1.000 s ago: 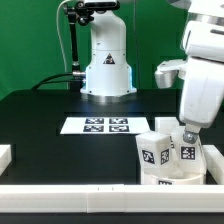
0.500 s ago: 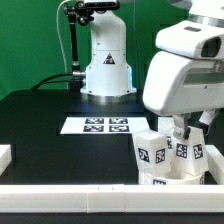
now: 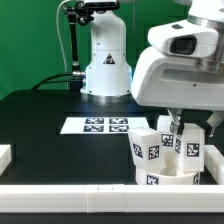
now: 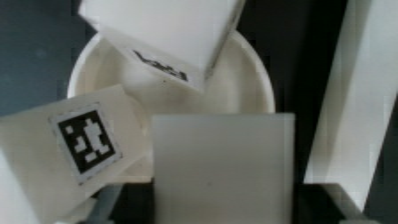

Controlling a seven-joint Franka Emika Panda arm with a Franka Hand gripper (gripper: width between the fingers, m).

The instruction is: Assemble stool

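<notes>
Arm bent low at exterior view's right — end effector (image 3: pixel 178 128) pointing down, fingers showing below the wrist housing.

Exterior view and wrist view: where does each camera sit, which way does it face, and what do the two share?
Exterior view: off the arm, low at the table edge, facing across the black table toward the arm's base; the marker board lies mid-table and the arm's wrist housing fills that view's right.
Wrist view: on the wrist, looking down onto the stool seat; both gripper fingers show.
Shared: the seat and the tagged legs.
</notes>
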